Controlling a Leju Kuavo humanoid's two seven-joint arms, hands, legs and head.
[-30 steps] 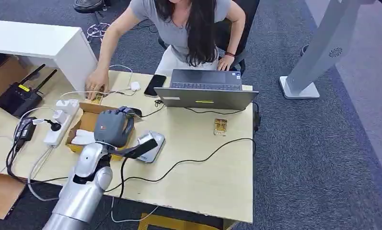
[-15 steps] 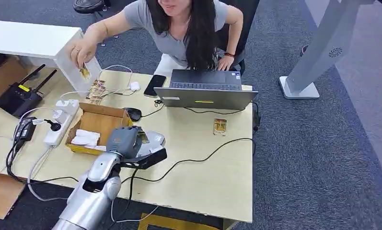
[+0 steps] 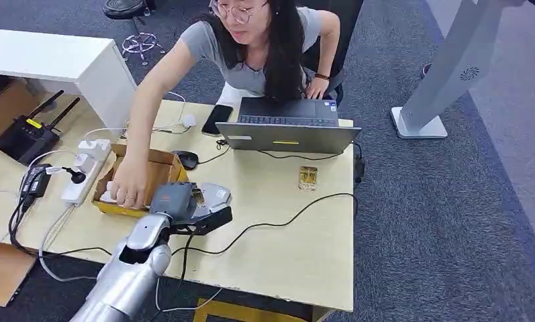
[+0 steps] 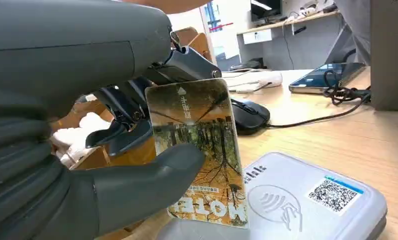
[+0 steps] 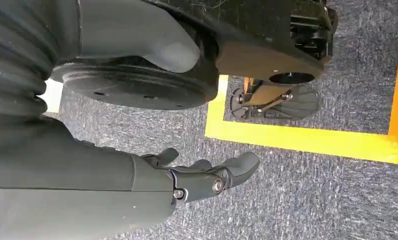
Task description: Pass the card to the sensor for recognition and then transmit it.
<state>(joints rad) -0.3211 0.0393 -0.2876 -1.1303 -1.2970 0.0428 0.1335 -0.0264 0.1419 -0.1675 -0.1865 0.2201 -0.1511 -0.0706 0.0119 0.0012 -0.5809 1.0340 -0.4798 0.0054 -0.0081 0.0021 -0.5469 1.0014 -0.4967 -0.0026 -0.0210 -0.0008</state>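
Item, step in hand: my left hand [image 3: 175, 199] pinches the card [image 4: 199, 150] upright, lower edge on the grey sensor [image 4: 306, 200] at the box's three o'clock; best laid flat over the contactless mark, held steady.

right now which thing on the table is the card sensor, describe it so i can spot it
On the wooden table, look just to the right of the open cardboard box. The sensor is the flat, pale grey rounded pad there, under the left hand holding the card. Unlike the dark mouse nearby, it bears a tap symbol and a QR sticker on top.
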